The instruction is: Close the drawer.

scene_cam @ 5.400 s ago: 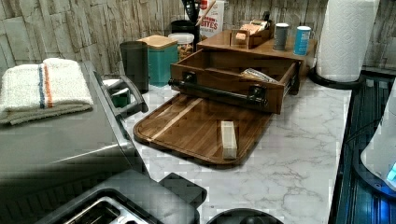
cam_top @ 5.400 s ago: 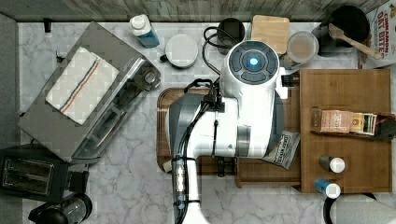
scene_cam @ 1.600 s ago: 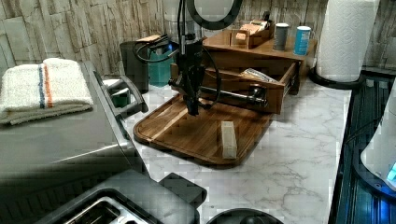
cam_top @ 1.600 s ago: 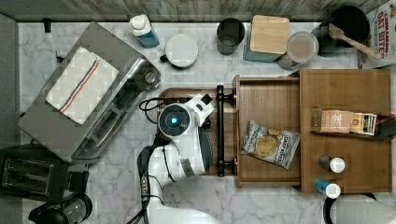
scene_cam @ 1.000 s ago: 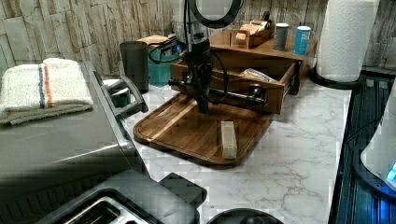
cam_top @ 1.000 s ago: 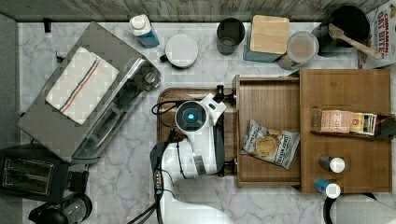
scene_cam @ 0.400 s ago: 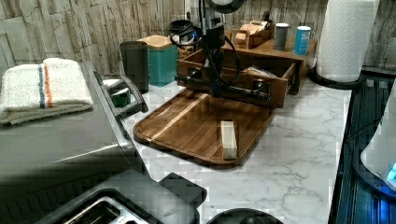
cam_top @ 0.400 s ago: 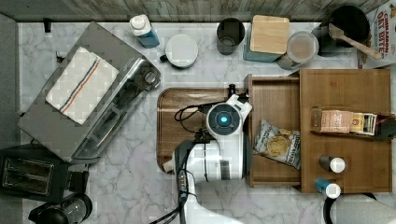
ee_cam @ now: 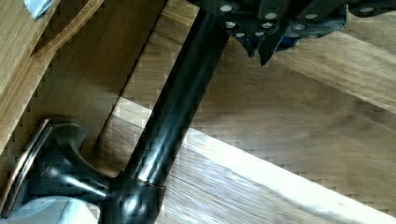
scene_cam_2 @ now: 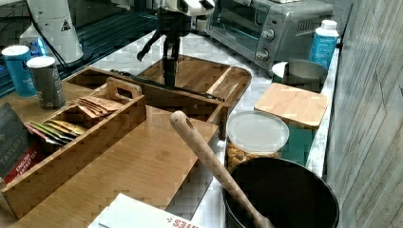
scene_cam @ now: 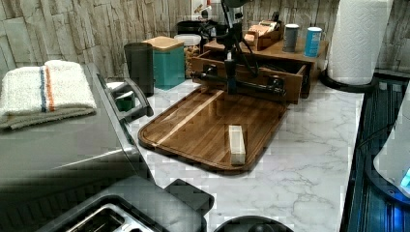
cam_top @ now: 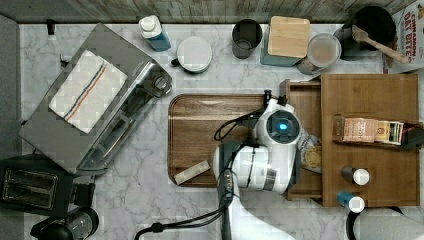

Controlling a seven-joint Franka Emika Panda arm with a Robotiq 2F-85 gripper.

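With the drawer only partly out of the cabinet, I judge the closing push half done. My gripper stands against the black handle, above the tray; its fingers are all but closed. Next I'd press straight inward.

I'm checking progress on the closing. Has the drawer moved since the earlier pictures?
Yes. In the top view the drawer has slid toward the top view's right, further under the cabinet top, uncovering more of the tray.
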